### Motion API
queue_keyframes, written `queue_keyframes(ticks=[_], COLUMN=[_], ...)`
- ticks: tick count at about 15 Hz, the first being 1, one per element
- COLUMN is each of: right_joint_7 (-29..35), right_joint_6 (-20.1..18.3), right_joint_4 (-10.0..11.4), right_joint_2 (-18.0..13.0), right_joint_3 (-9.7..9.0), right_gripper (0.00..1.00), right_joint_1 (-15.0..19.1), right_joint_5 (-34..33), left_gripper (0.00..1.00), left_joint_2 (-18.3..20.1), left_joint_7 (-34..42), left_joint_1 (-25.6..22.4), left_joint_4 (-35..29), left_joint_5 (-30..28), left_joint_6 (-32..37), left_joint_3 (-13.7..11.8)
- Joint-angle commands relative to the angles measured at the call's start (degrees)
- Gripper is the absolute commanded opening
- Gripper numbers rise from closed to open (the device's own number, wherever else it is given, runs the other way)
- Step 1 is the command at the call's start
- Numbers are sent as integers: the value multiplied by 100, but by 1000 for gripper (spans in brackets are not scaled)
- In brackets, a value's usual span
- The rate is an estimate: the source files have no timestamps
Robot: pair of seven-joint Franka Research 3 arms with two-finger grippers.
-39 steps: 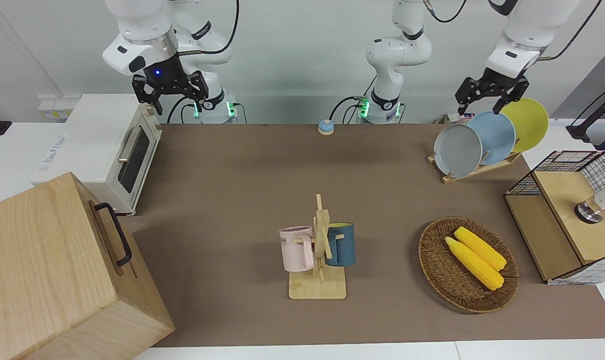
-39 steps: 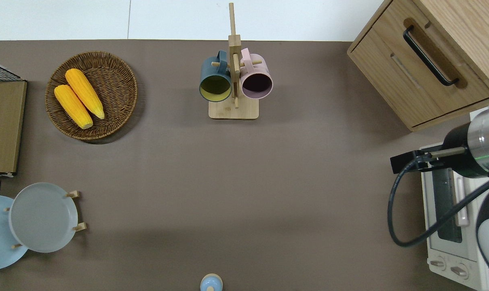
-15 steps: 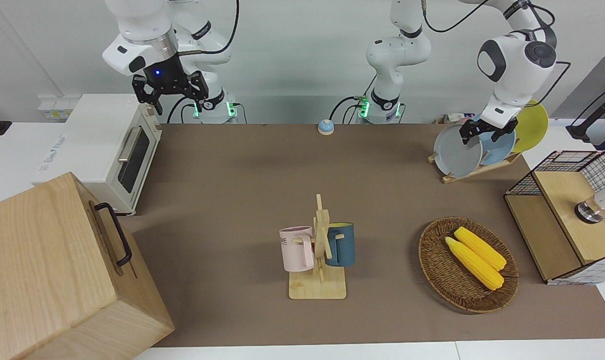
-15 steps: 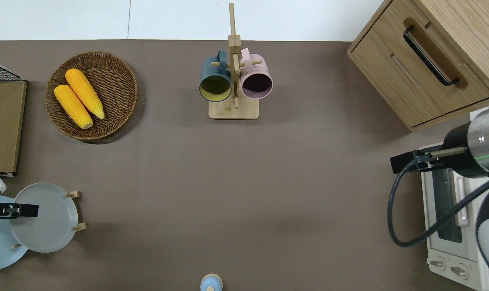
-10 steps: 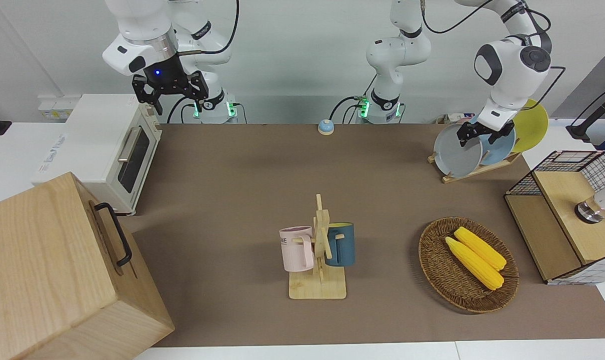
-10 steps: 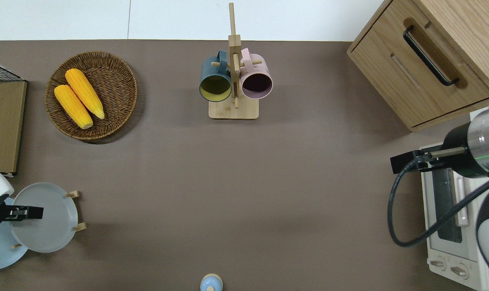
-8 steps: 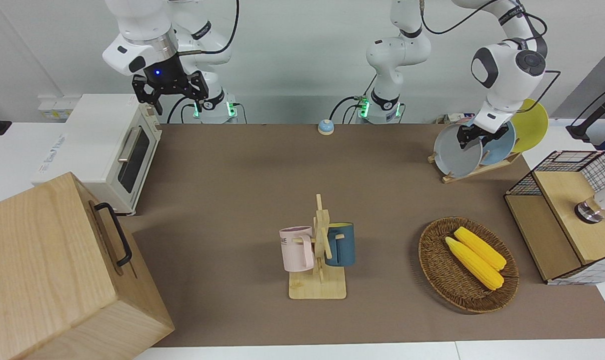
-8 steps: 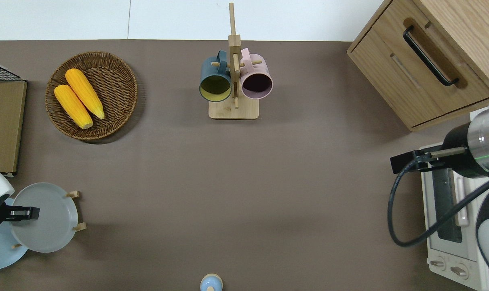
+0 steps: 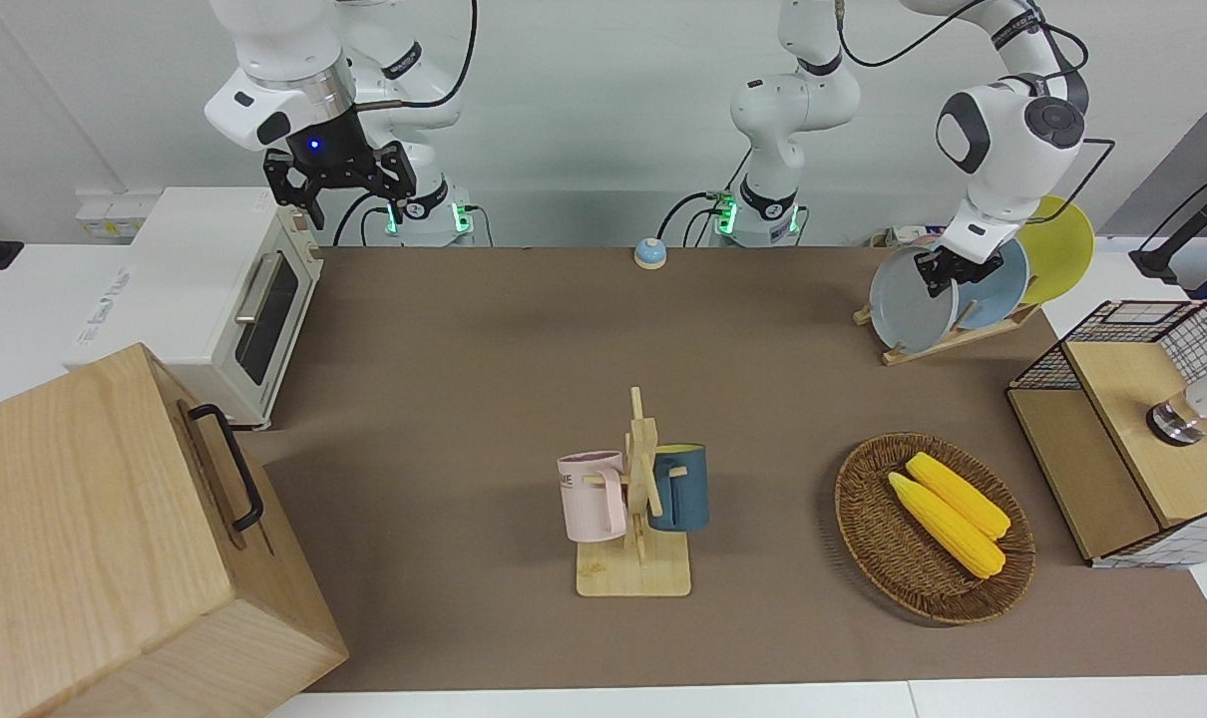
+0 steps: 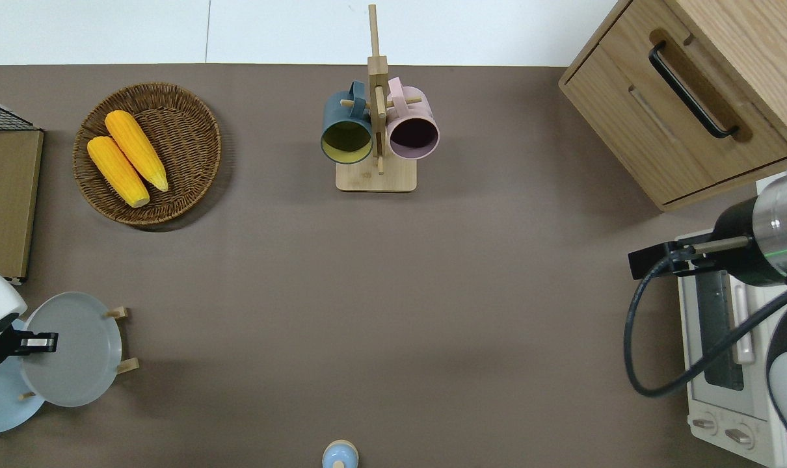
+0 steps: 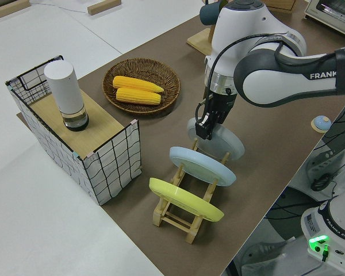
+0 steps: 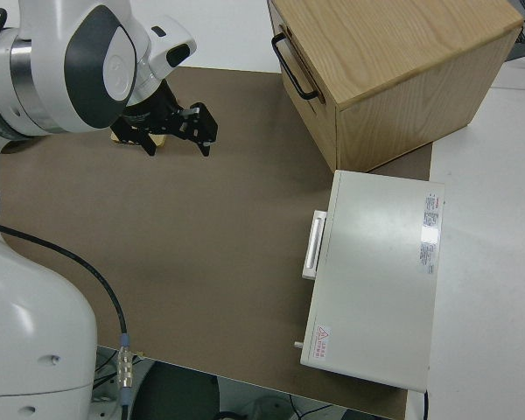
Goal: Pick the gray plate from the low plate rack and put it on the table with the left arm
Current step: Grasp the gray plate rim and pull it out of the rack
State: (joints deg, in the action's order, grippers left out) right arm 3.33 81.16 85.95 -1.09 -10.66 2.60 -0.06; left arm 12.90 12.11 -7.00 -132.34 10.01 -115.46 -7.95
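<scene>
On the table (image 9: 484, 339), at the right of the front view, the rack (image 9: 963, 334) holds the gray plate (image 9: 903, 304) leaning in its end slot, the left gripper (image 9: 938, 277) is clamped on its upper rim, and the parked right gripper (image 9: 336, 184) has jaws apart.

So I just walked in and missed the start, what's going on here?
The left arm's tool is closed on the top rim of the gray plate, which still sits tilted in the low plate rack beside the light blue plate and yellow plate. It has not been lifted out. The right arm is parked.
</scene>
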Motion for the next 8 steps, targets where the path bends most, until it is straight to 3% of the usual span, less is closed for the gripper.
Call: queue_keyframes(ticks=[1,8], right_joint_7=[1,1], right_joint_6=[-83,-83], right_joint_4=[-35,-35], right_joint_2=[-14,-14], right_joint_3=[-33,-33], right_gripper=[990,987], right_joint_1=[56,56], right_joint_5=[59,59], left_gripper=[0,0], left_joint_2=[134,134], left_joint_7=[37,-33], left_joint_1=[23,49], left_joint_4=[-73,620], left_joint_5=[142,89], left_joint_6=[-38,655], left_joint_3=[-40,57])
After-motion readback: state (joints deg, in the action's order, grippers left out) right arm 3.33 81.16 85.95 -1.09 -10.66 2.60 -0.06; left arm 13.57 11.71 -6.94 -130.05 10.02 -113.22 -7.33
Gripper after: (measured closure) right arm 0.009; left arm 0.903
